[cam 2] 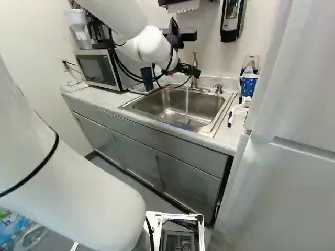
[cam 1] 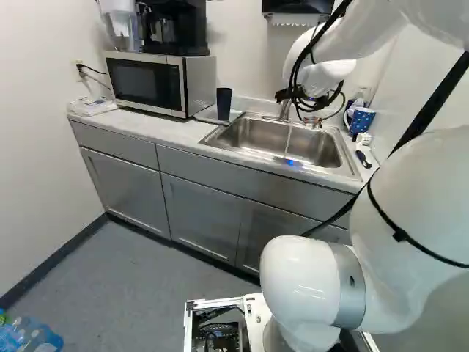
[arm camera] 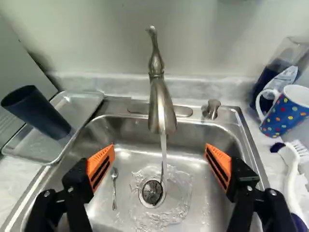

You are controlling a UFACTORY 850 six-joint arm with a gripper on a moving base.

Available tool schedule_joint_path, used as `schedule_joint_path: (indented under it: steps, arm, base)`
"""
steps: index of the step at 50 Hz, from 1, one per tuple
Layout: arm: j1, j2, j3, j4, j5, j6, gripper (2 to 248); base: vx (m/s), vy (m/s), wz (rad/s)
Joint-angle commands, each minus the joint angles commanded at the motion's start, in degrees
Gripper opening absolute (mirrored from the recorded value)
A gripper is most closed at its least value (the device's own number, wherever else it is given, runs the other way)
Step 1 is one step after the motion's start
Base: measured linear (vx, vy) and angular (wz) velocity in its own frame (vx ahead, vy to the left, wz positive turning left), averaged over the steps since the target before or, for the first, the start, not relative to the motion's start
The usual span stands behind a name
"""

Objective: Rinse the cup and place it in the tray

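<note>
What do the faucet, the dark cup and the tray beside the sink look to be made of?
Faucet: brushed metal, judging by its soft grey sheen. Dark cup: probably matte plastic, being opaque with a dull surface, though coated metal is possible. Tray: seemingly metal, silvery and reflective; glossy plastic remains possible.

A kitchen or kitchenette: under the black two-fingered gripper (cam 2: 194, 70) is a stainless-steel sink (arm camera: 207, 208), with a brushed-metal faucet (arm camera: 161, 106) ahead (running, too). To its left stand a silver-and-black boxy microwave (cam 1: 146, 82) and a black coffee maker (cam 1: 176, 26), above grey-fronted cabinets (cam 1: 198, 216).
</note>
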Motion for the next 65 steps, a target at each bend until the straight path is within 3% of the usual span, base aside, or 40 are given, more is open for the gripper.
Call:
schedule_joint_path:
  steps: [14, 48, 65]
  arm:
    - [-0.51, 1.57, 1.41, -0.15, -8.27, 0.00, 247]
    - [-0.40, 1.63, 1.47, -0.15, -8.27, 0.00, 247]
    - [2.24, 2.89, 2.58, -0.15, -7.82, 0.00, 247]
  base:
    - [0.000, 0.000, 0.000]
    - [0.000, 0.000, 0.000]
    - [0.000, 0.000, 0.000]
